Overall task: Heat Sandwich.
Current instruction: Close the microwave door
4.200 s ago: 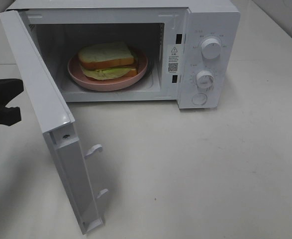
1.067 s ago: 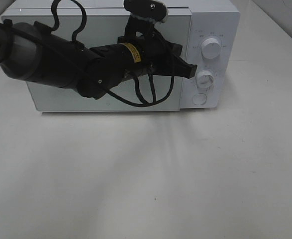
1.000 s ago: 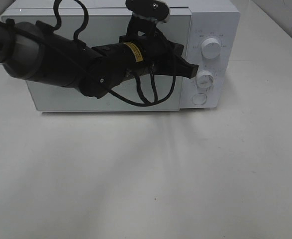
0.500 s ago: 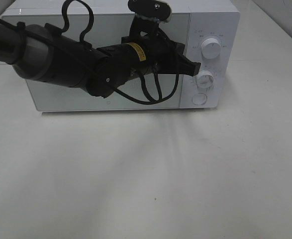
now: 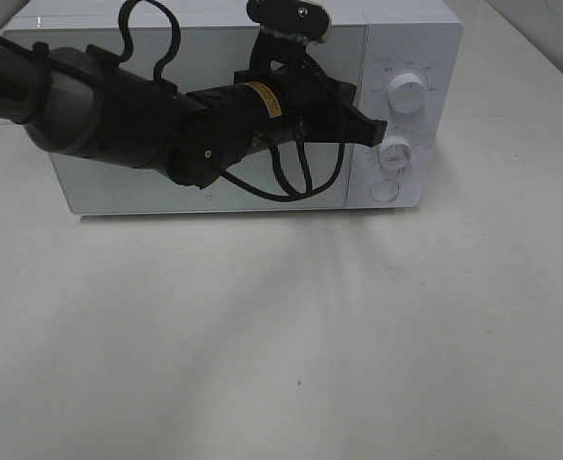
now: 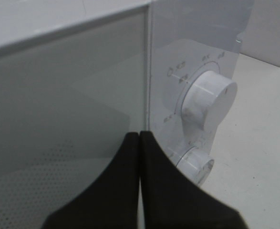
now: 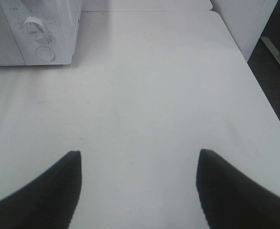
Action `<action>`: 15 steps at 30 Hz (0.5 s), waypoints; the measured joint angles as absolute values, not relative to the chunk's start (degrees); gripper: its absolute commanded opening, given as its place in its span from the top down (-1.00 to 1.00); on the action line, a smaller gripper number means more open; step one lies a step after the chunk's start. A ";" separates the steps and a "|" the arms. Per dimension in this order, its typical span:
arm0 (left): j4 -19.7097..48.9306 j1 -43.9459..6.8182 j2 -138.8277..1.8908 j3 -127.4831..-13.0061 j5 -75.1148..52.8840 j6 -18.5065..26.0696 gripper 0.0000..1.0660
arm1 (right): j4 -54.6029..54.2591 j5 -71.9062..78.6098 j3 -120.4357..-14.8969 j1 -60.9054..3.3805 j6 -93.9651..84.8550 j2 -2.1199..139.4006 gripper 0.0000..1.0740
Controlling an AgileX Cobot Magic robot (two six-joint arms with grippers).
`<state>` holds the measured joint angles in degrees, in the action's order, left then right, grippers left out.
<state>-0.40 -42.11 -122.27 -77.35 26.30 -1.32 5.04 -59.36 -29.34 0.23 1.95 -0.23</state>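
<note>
The sandwich is hidden behind the shut door of the white microwave (image 5: 108,192). My left gripper (image 5: 377,131) is shut and empty. It reaches across the door, its tip just left of the lower knob (image 5: 396,153) and below the upper knob (image 5: 408,93). In the left wrist view the gripper (image 6: 139,134) has its fingers pressed together at the seam between the door (image 6: 58,95) and the control panel, beside the upper knob (image 6: 209,106) and the lower knob (image 6: 197,164). My right gripper (image 7: 139,152) is open and empty above the table, out of the exterior view.
The microwave stands at the back of the white table (image 5: 358,335). A round button (image 5: 384,191) sits under the lower knob. The right wrist view shows the microwave's panel (image 7: 39,28) far off and the table's edge (image 7: 254,76) with dark floor beyond.
The microwave door, open with the sandwich showing 4.2 s ago, is now shut. Over the last second my left gripper has shifted slightly right, toward the lower knob.
</note>
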 measured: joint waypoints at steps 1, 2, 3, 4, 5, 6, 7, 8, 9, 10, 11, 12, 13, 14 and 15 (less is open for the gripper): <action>-0.40 -42.11 -122.27 -77.35 26.30 -1.32 1.00 | 5.04 -59.36 -29.34 0.23 1.95 -0.23 -0.23; -0.40 -42.11 -122.27 -77.35 26.30 -1.32 1.00 | 5.04 -59.36 -29.34 0.23 1.95 -0.23 -0.23; -0.40 -42.11 -122.27 -77.35 26.30 -1.32 1.00 | 5.04 -59.36 -29.34 0.23 1.95 -0.23 -0.23; -0.40 -42.11 -122.27 -77.35 26.30 -1.32 1.00 | 5.04 -59.36 -29.34 0.23 1.95 -0.23 -0.23; -0.40 -42.11 -122.21 -77.35 26.24 -1.32 1.00 | 5.04 -59.36 -29.34 0.23 1.95 -0.23 -0.23; -0.40 -42.11 -122.21 -77.35 26.24 -1.32 1.00 | 5.04 -59.36 -29.34 0.23 1.95 -0.23 -0.23; -0.40 -42.11 -122.15 -77.35 26.24 -1.32 1.00 | 5.04 -59.36 -29.34 0.23 1.95 -0.23 -0.23; -0.40 -42.11 -122.10 -77.35 26.07 -1.32 1.00 | 5.04 -59.36 -29.34 0.23 1.95 -0.23 -0.23; -0.40 -42.11 -122.04 -77.35 25.90 -1.32 1.00 | 5.04 -59.36 -29.34 0.23 1.95 -0.23 -0.23; -0.40 -42.11 -122.04 -77.35 25.90 -1.32 1.00 | 5.04 -59.36 -29.34 0.23 1.95 -0.23 -0.23; -0.40 -42.11 -121.70 -77.29 25.44 -1.32 1.00 | 5.04 -59.36 -29.34 0.23 1.95 -0.23 -0.23; -0.40 -42.11 -121.41 -77.06 25.32 -1.32 1.00 | 5.04 -59.36 -29.34 0.23 1.95 -0.23 -0.23; 0.00 -42.06 -121.12 -76.78 25.32 -1.32 1.00 | 5.04 -59.36 -29.34 0.23 1.95 -0.23 -0.23; 0.00 -42.06 -120.32 -75.97 25.32 -1.32 1.00 | 5.04 -59.36 -29.34 0.23 1.95 -0.23 -0.23; 0.00 -42.06 -120.32 -75.97 25.32 -1.32 1.00 | 5.04 -59.36 -29.34 0.23 1.95 -0.23 -0.23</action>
<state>0.00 -42.06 -120.32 -75.97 25.32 -1.32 5.04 -59.36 -29.34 0.23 1.95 -0.23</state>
